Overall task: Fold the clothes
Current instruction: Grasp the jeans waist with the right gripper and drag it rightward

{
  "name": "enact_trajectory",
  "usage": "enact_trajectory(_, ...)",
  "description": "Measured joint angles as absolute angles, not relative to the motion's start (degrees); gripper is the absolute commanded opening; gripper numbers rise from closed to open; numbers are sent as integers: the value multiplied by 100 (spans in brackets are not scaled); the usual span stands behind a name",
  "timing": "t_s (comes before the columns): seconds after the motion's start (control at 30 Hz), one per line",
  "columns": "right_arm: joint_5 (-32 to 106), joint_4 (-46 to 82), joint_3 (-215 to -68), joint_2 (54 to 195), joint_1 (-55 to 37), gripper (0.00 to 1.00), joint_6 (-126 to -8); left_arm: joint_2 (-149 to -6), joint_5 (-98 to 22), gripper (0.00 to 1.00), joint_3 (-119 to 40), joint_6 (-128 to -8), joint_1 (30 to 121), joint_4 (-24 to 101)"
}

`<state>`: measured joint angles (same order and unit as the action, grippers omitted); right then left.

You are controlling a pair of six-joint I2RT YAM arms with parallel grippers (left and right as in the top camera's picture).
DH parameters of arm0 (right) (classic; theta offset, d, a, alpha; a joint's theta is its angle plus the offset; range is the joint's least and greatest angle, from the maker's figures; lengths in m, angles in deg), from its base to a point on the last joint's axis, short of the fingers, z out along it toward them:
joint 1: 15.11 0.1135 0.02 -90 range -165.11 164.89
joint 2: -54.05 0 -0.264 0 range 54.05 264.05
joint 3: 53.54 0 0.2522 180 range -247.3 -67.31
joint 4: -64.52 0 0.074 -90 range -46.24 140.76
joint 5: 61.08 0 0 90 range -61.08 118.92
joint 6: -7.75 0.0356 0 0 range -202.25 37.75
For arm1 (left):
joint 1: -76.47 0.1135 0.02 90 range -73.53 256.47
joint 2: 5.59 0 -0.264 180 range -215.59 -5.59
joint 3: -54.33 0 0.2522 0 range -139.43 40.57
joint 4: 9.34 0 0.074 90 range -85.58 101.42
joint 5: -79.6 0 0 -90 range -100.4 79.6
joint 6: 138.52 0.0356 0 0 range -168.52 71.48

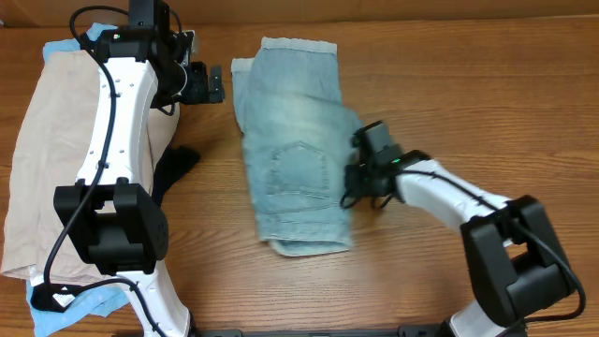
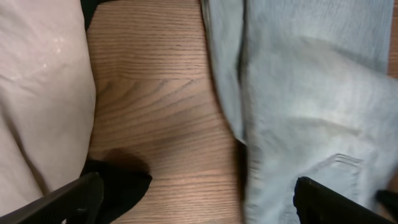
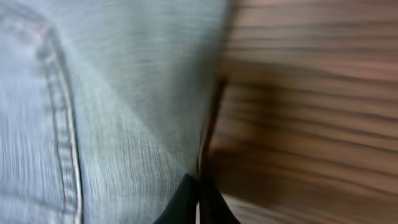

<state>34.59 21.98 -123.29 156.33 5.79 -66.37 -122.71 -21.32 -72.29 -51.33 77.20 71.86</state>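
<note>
The faded light-blue denim shorts (image 1: 290, 140) lie lengthwise in the middle of the table, one stitched back pocket facing up. My right gripper (image 1: 358, 175) is at their right edge. In the right wrist view its fingers (image 3: 199, 200) are pressed together on the edge of the denim (image 3: 124, 93). My left gripper (image 1: 208, 84) hovers by the shorts' upper left corner. In the left wrist view it is wide open and empty (image 2: 199, 202) over bare wood, with the denim (image 2: 311, 93) on its right.
A pile of clothes lies at the left: a beige garment (image 1: 51, 159) on top, sky-blue cloth (image 1: 94, 301) showing beneath, and a black garment (image 1: 178, 164) sticking out toward the shorts. The beige (image 2: 37, 93) and black (image 2: 124, 183) pieces also show in the left wrist view.
</note>
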Motion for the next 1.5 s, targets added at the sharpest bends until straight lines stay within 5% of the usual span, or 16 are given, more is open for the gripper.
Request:
enact_trajectory(0.07, 3632, 1860, -12434, 15633, 92, 7, -6707, -12269, -2132, 100, -7229, -5133, 7720, 7153)
enact_trajectory(0.13, 3800, 1416, -12622, 15633, -304, 29, -6880, -12271, -2132, 100, -7229, -5135, 7720, 7094)
enact_trajectory(0.23, 3868, 684, -13101, 15633, -618, 41, -7247, -12271, -2132, 100, -7229, -5133, 7720, 7022)
enact_trajectory(0.43, 3881, -416, -14316, 15386, 33, 65, -7977, -12271, -2136, 100, -7227, -5142, 7775, 6725)
enact_trajectory(0.8, 2915, -700, -14559, 15348, 2909, 78, -8233, -12271, -2176, 100, -7227, -5159, 8489, 6559)
enact_trajectory(1.1, 2231, -936, -14502, 16371, 3526, 100, -8204, -12271, -2178, 100, -7227, -5159, 8507, 6574)
enact_trajectory(1.37, 2071, -1135, -14451, 16640, 3681, 95, -7944, -12271, -2176, 100, -7227, -5157, 8507, 6683)
enact_trajectory(1.4, 2040, -1117, -14451, 16640, 3676, 72, -7861, -12271, -2176, 100, -7227, -5157, 8507, 6696)
enact_trajectory(1.43, 1990, -1091, -14451, 16640, 3668, 32, -7807, -12269, -2176, 100, -7227, -5157, 8507, 6703)
enact_trajectory(1.47, 1955, -1082, -14451, 16640, 3661, 4, -7750, -12271, -2176, 100, -7227, -5157, 8507, 6703)
enact_trajectory(1.5, 1909, -1058, -14451, 16640, 3633, 4, -7693, -12269, -2176, 100, -7227, -5157, 8507, 6705)
